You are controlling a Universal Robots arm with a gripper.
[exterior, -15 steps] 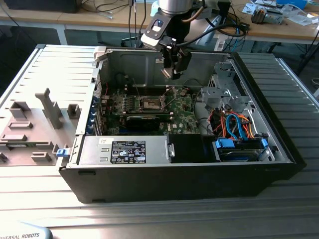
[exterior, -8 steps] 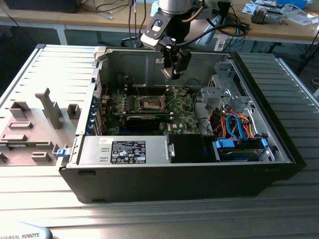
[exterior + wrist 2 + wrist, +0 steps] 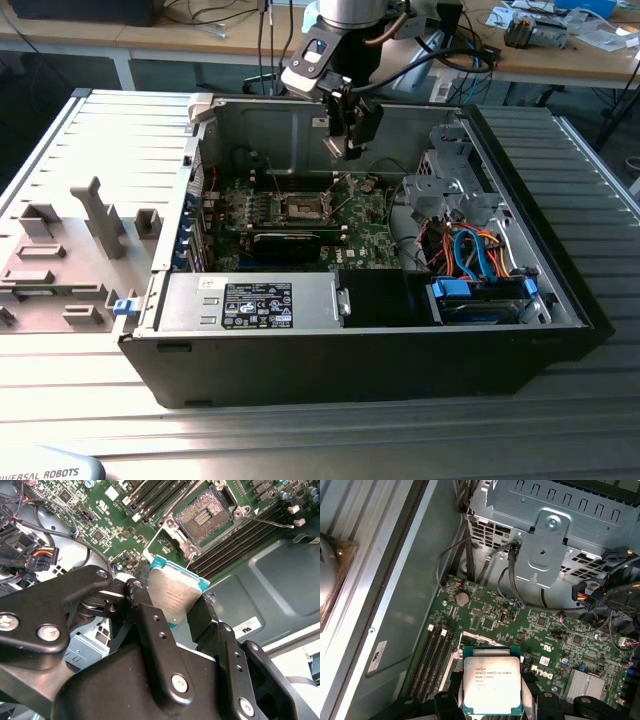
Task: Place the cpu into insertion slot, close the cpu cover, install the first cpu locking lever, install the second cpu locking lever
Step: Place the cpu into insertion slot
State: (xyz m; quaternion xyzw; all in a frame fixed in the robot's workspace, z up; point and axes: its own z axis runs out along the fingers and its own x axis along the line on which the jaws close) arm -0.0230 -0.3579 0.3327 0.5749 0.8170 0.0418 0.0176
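We see the big black computer case [image 3: 380, 365] lying open on the grey table [image 3: 300, 440]. The green board [image 3: 365, 225] lies flat on the floor of the case. The one arm hangs over it. Its claw [image 3: 345, 150] is up in the air above the board and touches nothing in the case.

The claw is clenched on the cpu [image 3: 175, 592]. A black finger [image 3: 145, 612] presses on each of two opposite edges, and the shiny grey top faces up toward the wrist. So the cpu is in the air, not in its slot.

What matters most is where the insertion slot [image 3: 302, 208] lies. In the exterior view it is lower than the claw and a little toward the exterior view's left. In the second wrist view it lies past the far edge of the cpu, well apart from it, with its bed of tiny pins bare. The cpu is close to square, so we cannot pick a long side. A thin wire lever [image 3: 272, 522] sticks out beside the slot.

Now the writing. The grey power box [image 3: 250, 303] has a label full of print. A white sticker [image 3: 377, 654] sits on the far wall of the case. White letters are painted on the board in the first wrist view. There are also a few small lines of print on the top of the cpu.
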